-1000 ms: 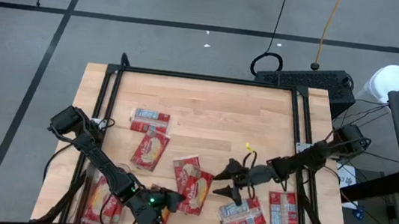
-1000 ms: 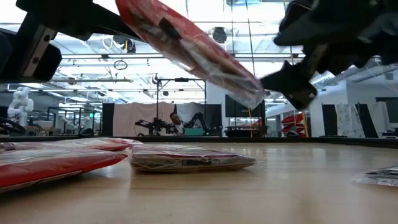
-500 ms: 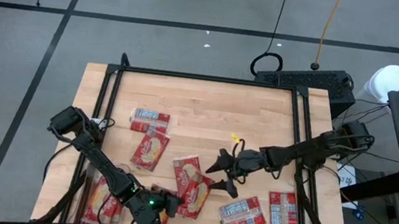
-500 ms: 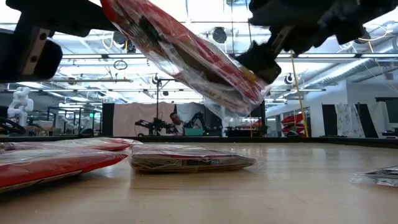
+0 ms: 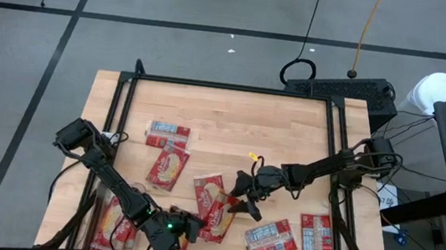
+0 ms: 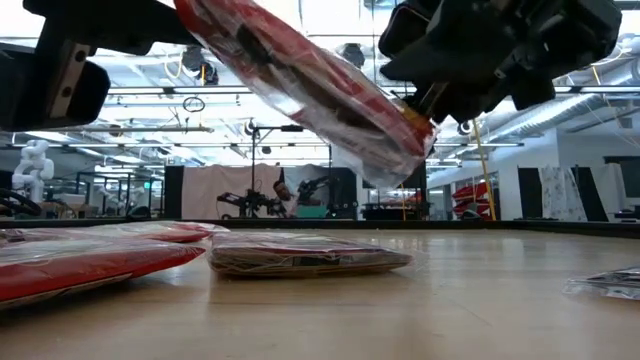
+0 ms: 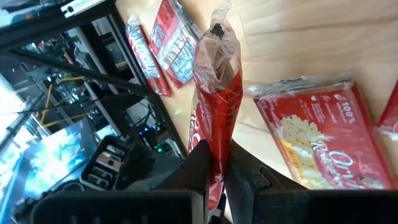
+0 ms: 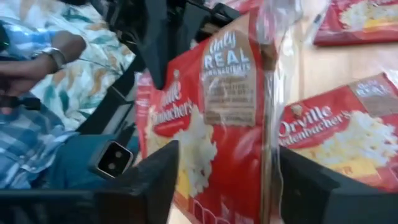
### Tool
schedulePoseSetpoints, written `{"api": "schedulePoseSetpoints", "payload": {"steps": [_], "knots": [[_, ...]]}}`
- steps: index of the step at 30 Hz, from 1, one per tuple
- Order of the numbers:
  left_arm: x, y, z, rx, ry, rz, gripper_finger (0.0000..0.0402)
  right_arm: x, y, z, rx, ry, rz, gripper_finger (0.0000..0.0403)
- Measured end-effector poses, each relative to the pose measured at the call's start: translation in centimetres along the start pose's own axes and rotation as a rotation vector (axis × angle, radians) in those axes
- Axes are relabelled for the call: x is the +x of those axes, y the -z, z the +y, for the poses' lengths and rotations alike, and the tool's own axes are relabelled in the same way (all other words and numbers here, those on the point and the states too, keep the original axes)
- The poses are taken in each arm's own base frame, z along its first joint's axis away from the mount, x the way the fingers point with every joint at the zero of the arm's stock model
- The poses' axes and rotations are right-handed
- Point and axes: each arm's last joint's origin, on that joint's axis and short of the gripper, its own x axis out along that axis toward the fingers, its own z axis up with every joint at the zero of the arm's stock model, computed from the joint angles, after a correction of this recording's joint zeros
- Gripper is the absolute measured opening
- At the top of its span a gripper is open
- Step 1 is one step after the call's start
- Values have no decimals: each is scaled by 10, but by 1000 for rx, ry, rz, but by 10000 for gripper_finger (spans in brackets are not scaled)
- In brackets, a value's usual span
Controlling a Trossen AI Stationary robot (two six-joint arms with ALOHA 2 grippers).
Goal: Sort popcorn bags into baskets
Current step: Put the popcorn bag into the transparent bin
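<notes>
Popcorn bags (image 5: 167,169) lie scattered across the wooden table (image 5: 232,118) as we look down from above: one label-side up near the middle left, one picture-side up just below it, one near the centre, and two more label-side up toward the right front corner (image 5: 315,239).

Our left gripper (image 7: 216,163) sits at the table's front left edge, clenched on the end of one raised bag (image 7: 217,93). In the left wrist view we see that packet pinched edge-on between the two dark fingers (image 7: 198,163), its crimped far end pointing away over the wood. In the low view the same bag (image 6: 310,85) hangs in the air, tilted, with its lower end toward the right.

Our right gripper (image 5: 242,196) reaches in from the right side to the centre of the table. In the right wrist view its two fingers (image 8: 158,180) stand apart on either side of the held bag's face (image 8: 205,124), with the clear sealed edge between them; we cannot tell whether they touch it. Another bag (image 8: 339,137) lies flat on the wood beyond.

At the front left, beside the left arm, we see more red packets (image 5: 111,222) in a pile. A person's patterned sleeve (image 8: 37,81) shows off the table in the right wrist view.
</notes>
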Motion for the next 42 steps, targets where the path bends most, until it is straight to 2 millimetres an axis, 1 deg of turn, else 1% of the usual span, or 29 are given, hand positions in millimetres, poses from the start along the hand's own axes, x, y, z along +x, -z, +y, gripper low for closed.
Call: {"api": "schedulePoseSetpoints", "payload": {"steps": [6,8,10,13,17,20,22,25,27,30,32,34,35,38,42], "knots": [[1,4,0,-247,-13,79,42,0,0,0,-22,-16,2,80],[1,4,0,-292,-21,98,59,0,0,0,-28,-25,4,38],[-2,2,1,-348,-51,151,85,-2,-3,1,-37,-25,-5,14],[-7,2,5,-483,-142,275,132,-8,-10,6,-64,-31,-21,17],[-23,2,15,-684,-296,425,190,-28,-14,16,-98,-42,-50,18],[-39,4,23,-860,-394,464,220,-46,-17,23,-122,-13,-125,9],[-50,7,30,-986,-446,447,229,-57,-14,26,-131,45,-171,7],[-65,19,41,-1216,-523,396,227,-69,-7,31,-155,137,-249,11],[-75,28,46,-1338,-555,368,216,-76,-6,35,-181,188,-339,14],[-89,48,56,-1574,-615,310,197,-83,-3,41,-234,262,-484,14],[-97,60,60,-1727,-610,234,185,-86,-3,44,-266,296,-577,13],[-99,72,63,-1850,-559,146,175,-88,-5,47,-302,302,-648,13],[-99,76,64,-1887,-523,107,171,-88,-6,49,-318,300,-673,13],[-99,84,66,-1921,-432,28,167,-84,-8,50,-348,289,-723,13],[-106,90,72,-1941,-424,-36,175,-78,-6,51,-358,244,-784,13]]}}
